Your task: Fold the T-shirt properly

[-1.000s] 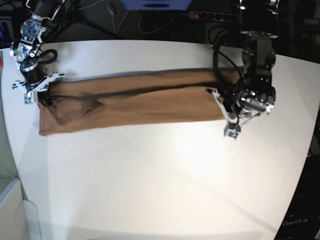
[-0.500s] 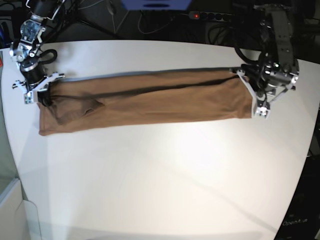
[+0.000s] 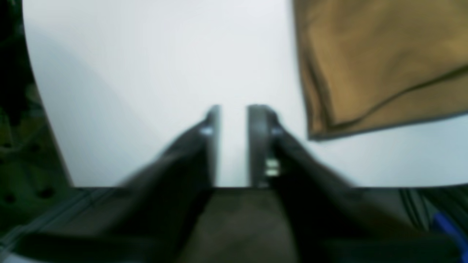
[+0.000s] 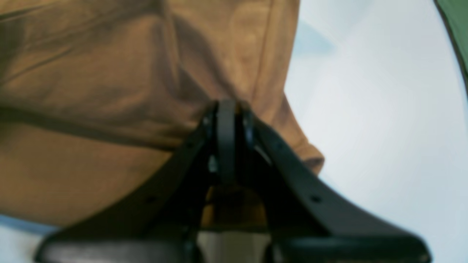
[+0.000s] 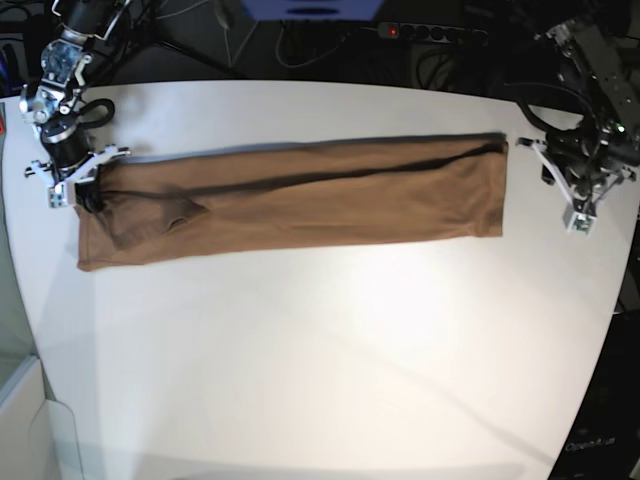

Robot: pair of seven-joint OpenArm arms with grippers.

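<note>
The soft tan-brown cotton T-shirt [image 5: 290,205] lies limp along the white bench [image 5: 330,350]; right end effector [image 5: 72,180] pinches its corner, left end effector [image 5: 578,185] gapes empty, so hems suit best.

blur: both wrist views | T-shirt [image 4: 109,91] cut by frame edges | pinched fabric hidden by jaws

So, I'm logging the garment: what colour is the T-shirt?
Plain tan-brown T-shirt, no print; clearest in the base view.

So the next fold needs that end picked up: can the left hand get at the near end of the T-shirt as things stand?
Probably yes. The left hand stands open beside the T-shirt, clear of its end, with only bare table between them and nothing in the way.
</note>
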